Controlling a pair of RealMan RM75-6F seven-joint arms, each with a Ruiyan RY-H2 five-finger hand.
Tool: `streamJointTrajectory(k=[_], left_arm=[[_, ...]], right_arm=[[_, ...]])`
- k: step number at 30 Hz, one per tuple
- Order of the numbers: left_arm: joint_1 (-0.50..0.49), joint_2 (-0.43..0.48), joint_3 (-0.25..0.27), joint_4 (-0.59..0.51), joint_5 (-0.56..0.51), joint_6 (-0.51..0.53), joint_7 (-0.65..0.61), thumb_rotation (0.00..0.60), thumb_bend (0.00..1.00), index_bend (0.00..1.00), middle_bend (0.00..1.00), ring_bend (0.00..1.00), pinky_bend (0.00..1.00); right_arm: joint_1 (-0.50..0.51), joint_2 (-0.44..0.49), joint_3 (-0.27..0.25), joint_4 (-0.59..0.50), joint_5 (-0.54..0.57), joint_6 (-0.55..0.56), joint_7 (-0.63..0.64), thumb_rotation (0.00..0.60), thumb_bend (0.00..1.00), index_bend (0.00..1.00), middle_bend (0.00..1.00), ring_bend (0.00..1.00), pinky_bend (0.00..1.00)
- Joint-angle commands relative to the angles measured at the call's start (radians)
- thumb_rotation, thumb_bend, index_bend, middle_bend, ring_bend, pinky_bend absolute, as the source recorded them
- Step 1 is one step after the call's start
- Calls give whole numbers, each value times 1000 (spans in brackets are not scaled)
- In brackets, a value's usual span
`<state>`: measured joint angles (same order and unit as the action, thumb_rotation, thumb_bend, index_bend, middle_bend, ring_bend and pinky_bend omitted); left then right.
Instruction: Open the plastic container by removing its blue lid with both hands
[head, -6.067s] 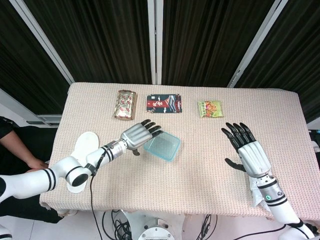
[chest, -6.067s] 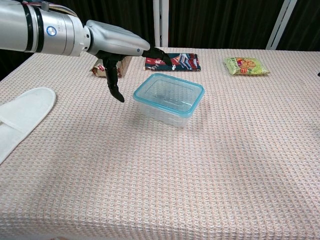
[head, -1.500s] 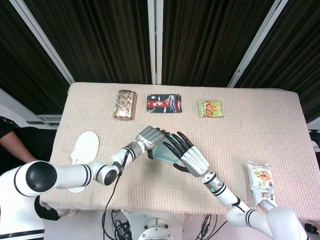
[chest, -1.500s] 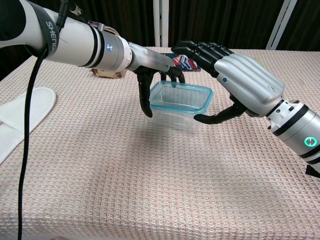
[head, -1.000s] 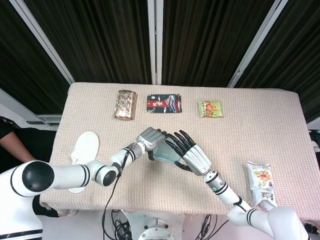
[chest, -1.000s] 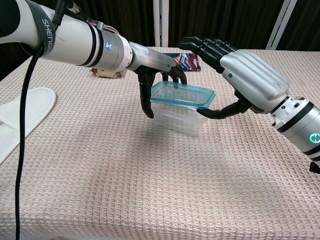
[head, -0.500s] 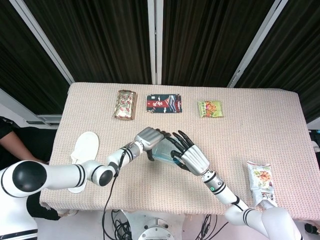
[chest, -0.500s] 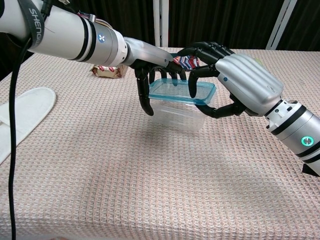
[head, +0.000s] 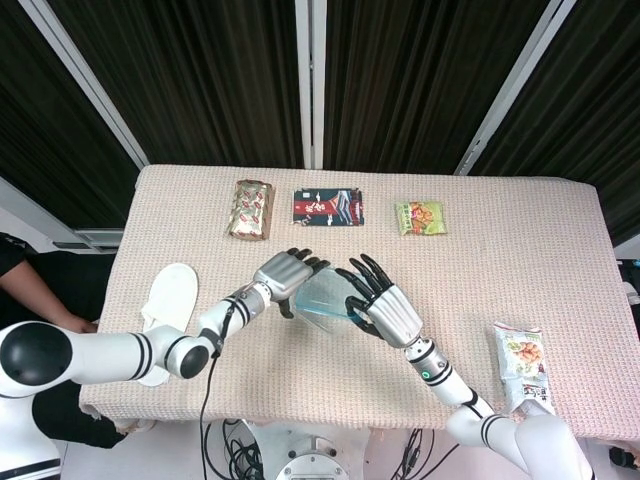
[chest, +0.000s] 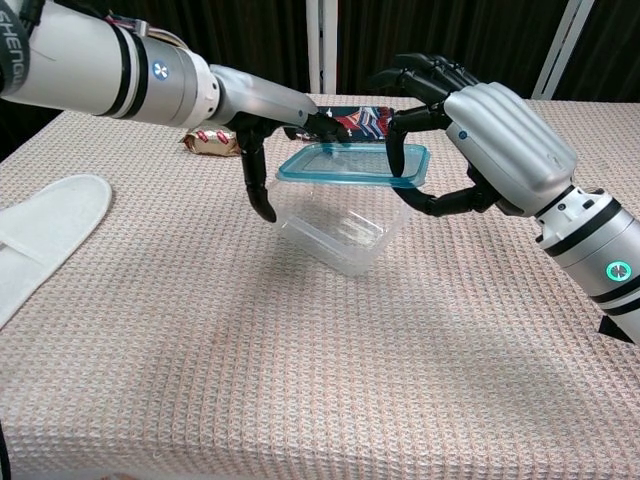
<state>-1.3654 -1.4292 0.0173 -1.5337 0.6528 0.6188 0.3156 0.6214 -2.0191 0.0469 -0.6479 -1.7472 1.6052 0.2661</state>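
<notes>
The blue-rimmed lid (chest: 352, 165) hangs level above the clear plastic container (chest: 335, 235), parted from it. My right hand (chest: 495, 135) pinches the lid's right end between fingers on top and thumb below. My left hand (chest: 272, 122) spans the container's left end, with its thumb down at the near left corner and its fingers reaching past the far edge under the lid's corner. The container sits slightly tilted on the cloth. From the head view, lid and container (head: 323, 298) overlap between the left hand (head: 285, 272) and the right hand (head: 385, 305).
A white slipper (head: 165, 300) lies at the table's left edge. Three snack packets line the far side: brown (head: 251, 209), dark red (head: 328, 207), green (head: 420, 217). Another packet (head: 520, 365) lies near the right front corner.
The lid has come off the container and risen in my right hand. My left hand and the container have shifted left, and the container has tipped.
</notes>
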Motion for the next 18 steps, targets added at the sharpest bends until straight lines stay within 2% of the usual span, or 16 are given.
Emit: streamJointTrajectory(k=[1, 5, 11, 15, 18], left_arm=[[19, 16, 3, -15, -1, 19, -4, 600, 0, 23, 40, 0, 83], [53, 45, -7, -31, 19, 40, -29, 600, 0, 15, 2, 0, 67], [111, 112, -12, -59, 48, 63, -70, 600, 0, 14, 0, 0, 55], [178, 145, -4, -73, 87, 131, -90, 600, 0, 14, 0, 0, 47], [245, 165, -1, -84, 129, 197, -118, 600, 0, 14, 0, 0, 47]], right_arm=[[2, -2, -2, 11, -1, 7, 10, 600, 362, 726, 152, 0, 0], [1, 5, -7, 17, -4, 18, 10, 600, 362, 727, 154, 0, 0], [-19, 52, -5, 8, -1, 61, -12, 600, 364, 727, 155, 0, 0], [-53, 110, 13, -5, 34, 75, -28, 600, 364, 727, 155, 0, 0], [-76, 159, 36, -23, 87, 31, -23, 600, 363, 708, 152, 0, 0]])
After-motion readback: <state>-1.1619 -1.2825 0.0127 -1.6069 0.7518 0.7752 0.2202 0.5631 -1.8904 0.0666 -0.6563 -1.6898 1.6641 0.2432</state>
